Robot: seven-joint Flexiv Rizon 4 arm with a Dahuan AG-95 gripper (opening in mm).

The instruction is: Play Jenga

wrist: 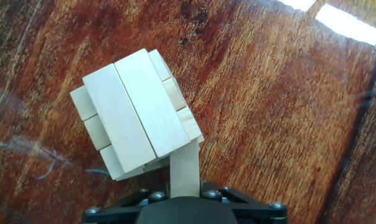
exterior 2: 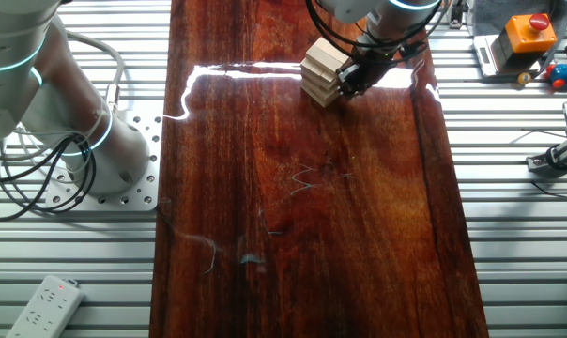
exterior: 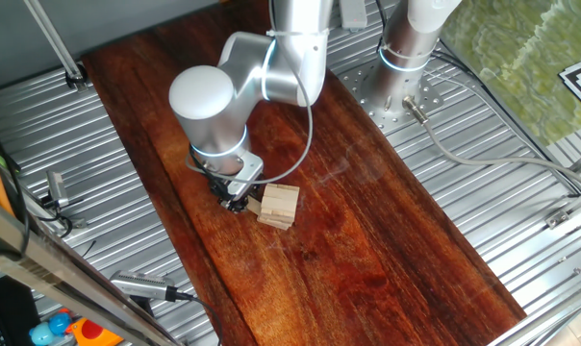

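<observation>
Dark reddish wooden board (exterior: 367,231) lies lengthwise over a ribbed metal table (exterior: 521,192); glare streaks cross the board in the other fixed view. We note the Jenga stack (exterior: 278,206) standing on the board near the middle of its width, layers crosswise, two blocks on top. The gripper (exterior: 235,199) sits low, just beside the stack. In the hand view we see one pale block (wrist: 185,171) running from under the stack's lower corner back to the hand; whether the fingers clamp it or only touch it, we cannot tell. A second arm's base (exterior 2: 86,141) is bolted beside the board.
</observation>
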